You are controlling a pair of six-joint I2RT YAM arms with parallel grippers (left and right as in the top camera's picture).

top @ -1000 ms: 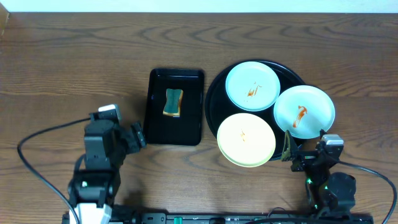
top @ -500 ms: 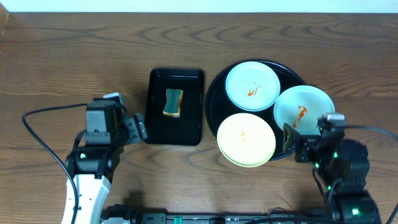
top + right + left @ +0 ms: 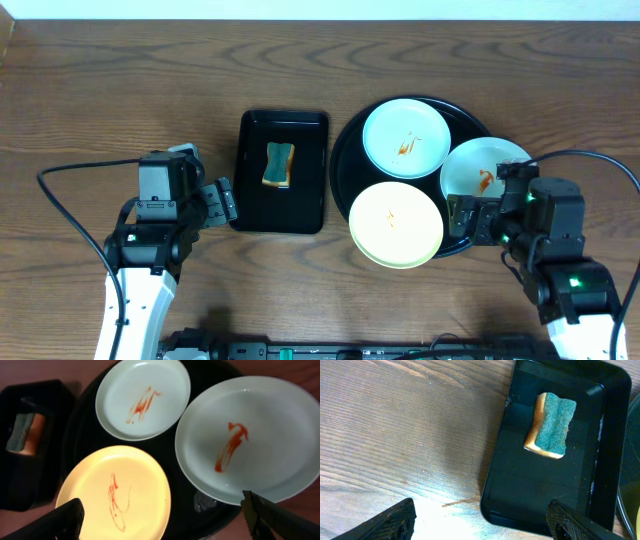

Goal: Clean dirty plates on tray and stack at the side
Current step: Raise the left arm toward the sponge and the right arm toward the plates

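We are holding both arms out, jaws spread.
Our left gripper (image 3: 222, 202) is pointing rightward with fingers wide apart; our right gripper (image 3: 466, 217) is pointing leftward, likewise gaping.

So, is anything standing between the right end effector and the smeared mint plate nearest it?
Nothing visible does. The right end effector is open close beside that mint plate, over the near rim of the tray.

Brown wood-grain tabletop (image 3: 120, 90) carries a small rectangular black tray (image 3: 300, 200) near the middle, with a big round black tray (image 3: 345, 150) just beside it on the right.
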